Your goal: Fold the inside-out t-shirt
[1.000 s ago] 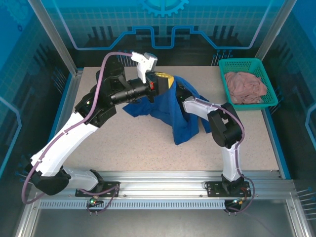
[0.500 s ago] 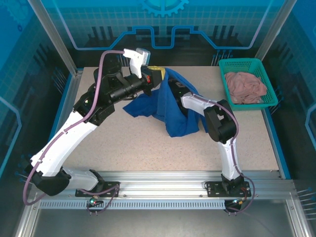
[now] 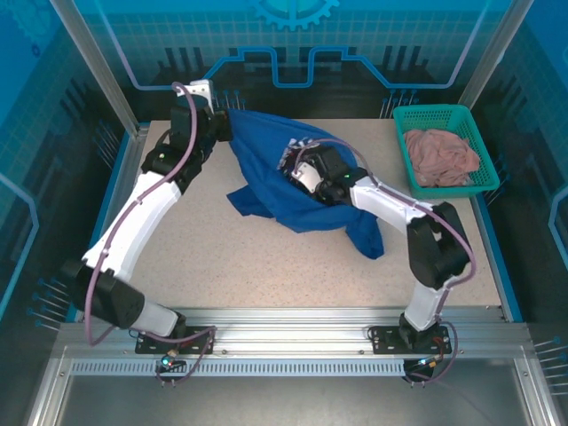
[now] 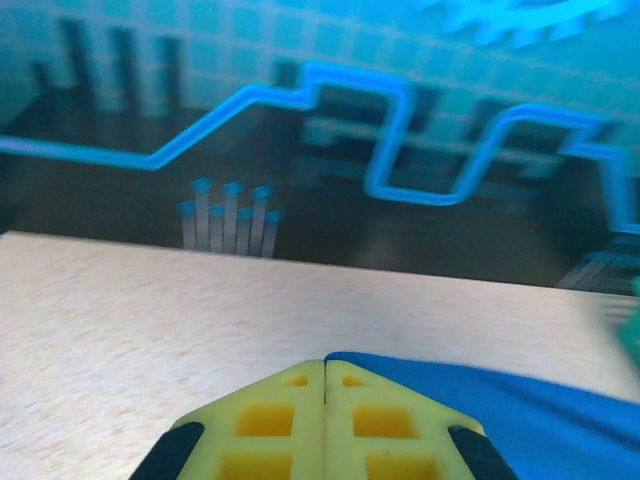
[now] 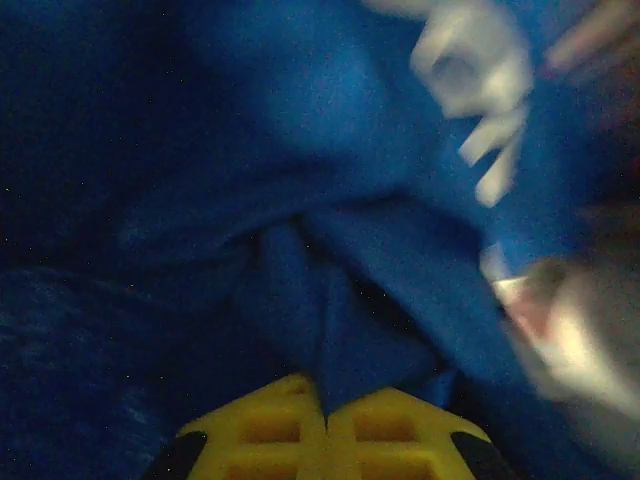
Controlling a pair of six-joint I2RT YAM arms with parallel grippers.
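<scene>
Inside-out t-shirt (image 3: pixel 266 182): royal-blue soft cotton knit, matte. From overhead you see it bunched in loose folds at mid-table, toward 12 o'clock. One edge is drawn up taut to the 11 o'clock side and a tail trails toward 4 o'clock. There are small white marks on the cloth near its middle, too small to read.

Your left pincer (image 4: pixel 325 372): ribbed yellow fingertips clenched together, with blue cloth (image 4: pixel 540 415) running out from the seam toward 3 o'clock. It is grasping the shirt's raised edge.

Your right pincer (image 5: pixel 325 400): yellow tips clamped on a narrow ridge of blue fabric (image 5: pixel 300 150), with deep creases fanning upward. The white shapes at 1 o'clock in this view are blurred.

Table (image 3: pixel 222 257): flat, beige, finely speckled, with a grooved aluminium rail (image 3: pixel 293 324) at the 6 o'clock edge.

At 2 o'clock sits a teal plastic mesh basket (image 3: pixel 441 114), rectangular, holding a crumpled dusty-pink garment (image 3: pixel 441 158). It is well apart from the shirt.

Walls (image 3: pixel 284 44): teal panels with a grid pattern, bright blue line tracing and part of a gear motif, framed by metal posts.
</scene>
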